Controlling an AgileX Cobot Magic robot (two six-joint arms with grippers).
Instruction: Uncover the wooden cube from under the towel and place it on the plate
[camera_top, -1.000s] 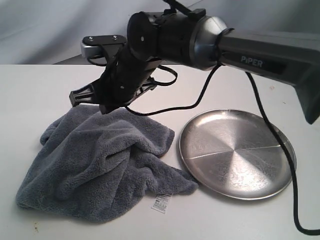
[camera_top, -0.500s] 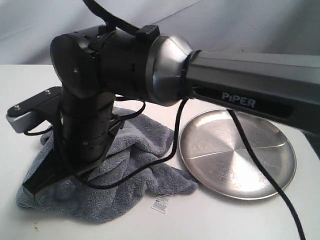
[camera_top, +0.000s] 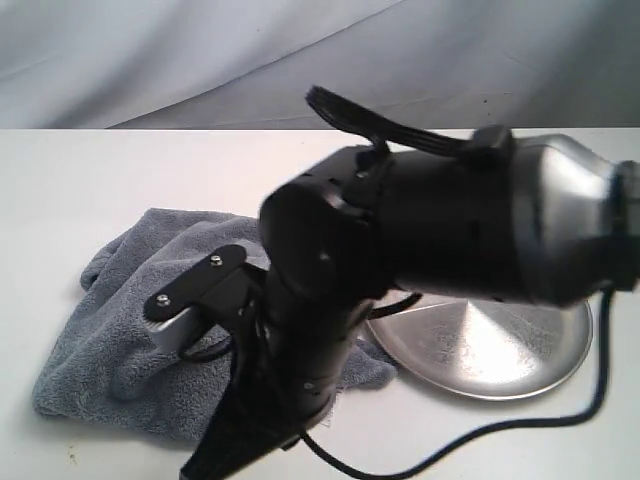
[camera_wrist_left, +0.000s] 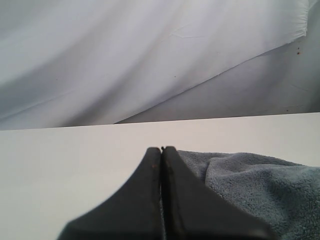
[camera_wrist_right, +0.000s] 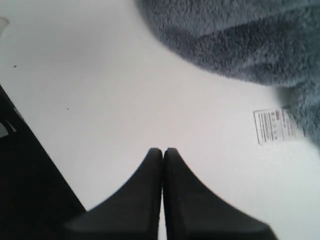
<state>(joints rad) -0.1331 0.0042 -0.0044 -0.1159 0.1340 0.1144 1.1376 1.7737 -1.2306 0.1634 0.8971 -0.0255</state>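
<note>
The blue-grey plush towel (camera_top: 115, 320) lies crumpled on the white table, left of the silver plate (camera_top: 500, 355). No wooden cube shows in any view. My right gripper (camera_top: 200, 468) points down near the table's front edge, just in front of the towel, and its arm hides part of the towel and plate. In the right wrist view that gripper (camera_wrist_right: 162, 150) is shut and empty over bare table, with the towel (camera_wrist_right: 235, 40) and its white label (camera_wrist_right: 275, 125) beyond. My left gripper (camera_wrist_left: 161, 148) is shut, with the towel (camera_wrist_left: 260, 190) beside its fingers.
A pale cloth backdrop (camera_top: 200, 60) hangs behind the table. A black cable (camera_top: 480, 430) trails from the right arm across the table in front of the plate. A dark shape (camera_wrist_right: 25, 185) fills one corner of the right wrist view.
My right arm has swung from behind the towel, over it, down to the table's front edge. It now covers the towel's right part and the plate's back part. The towel has not moved.
</note>
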